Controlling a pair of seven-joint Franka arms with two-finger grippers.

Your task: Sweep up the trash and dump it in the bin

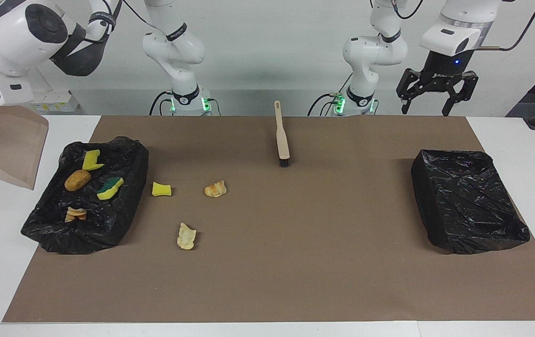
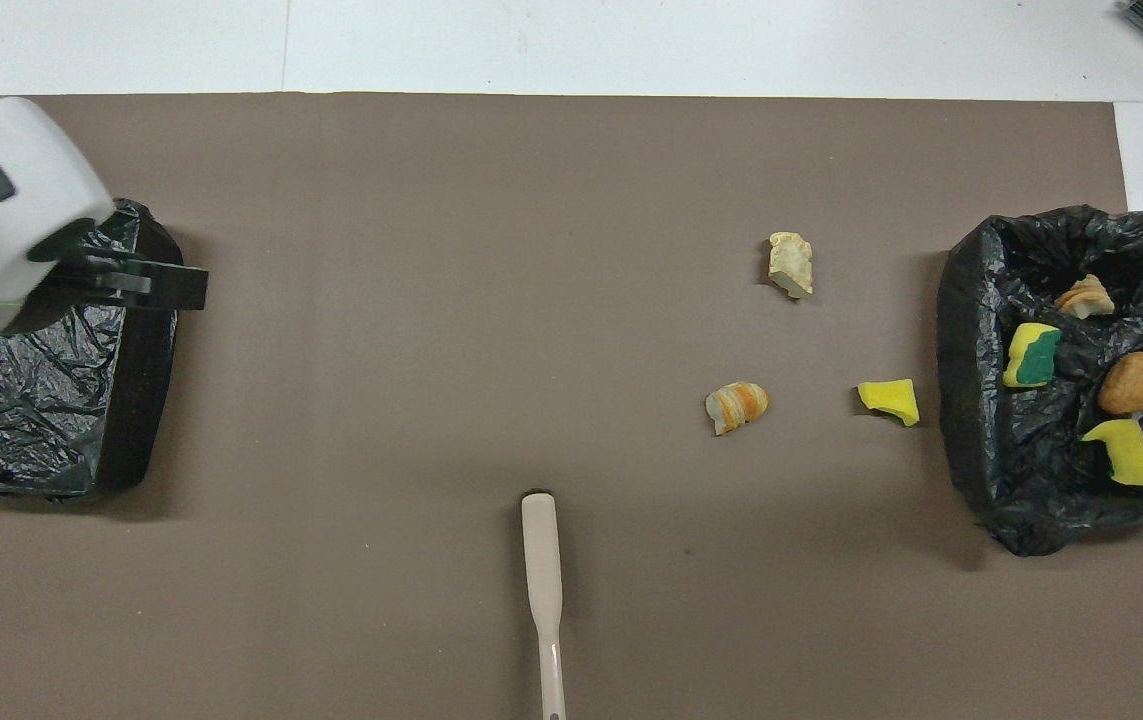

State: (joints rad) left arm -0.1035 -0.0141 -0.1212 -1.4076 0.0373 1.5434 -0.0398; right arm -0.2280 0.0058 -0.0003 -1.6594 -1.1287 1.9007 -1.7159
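Observation:
Three pieces of trash lie on the brown mat: a yellow sponge chunk (image 1: pixel 161 189) (image 2: pixel 889 400), a striped bread lump (image 1: pixel 215 188) (image 2: pixel 736 405) and a pale lump (image 1: pixel 186 236) (image 2: pixel 791 264). Several more pieces lie in the black-lined bin (image 1: pixel 129 157) (image 2: pixel 966 300) at the right arm's end. Beside that bin, over the white table, hangs the beige dustpan (image 1: pixel 7 145), empty and tilted. My right gripper holds its handle, mostly cut off by the facing view's edge. My left gripper (image 1: pixel 433 96) (image 2: pixel 136 286) stands open and empty, high over the left arm's end.
A wooden brush (image 1: pixel 282 135) (image 2: pixel 542 570) lies on the mat close to the robots, bristles pointing away from them. A second black-lined bin (image 1: pixel 468 201) (image 2: pixel 31 400) stands at the left arm's end with nothing seen in it.

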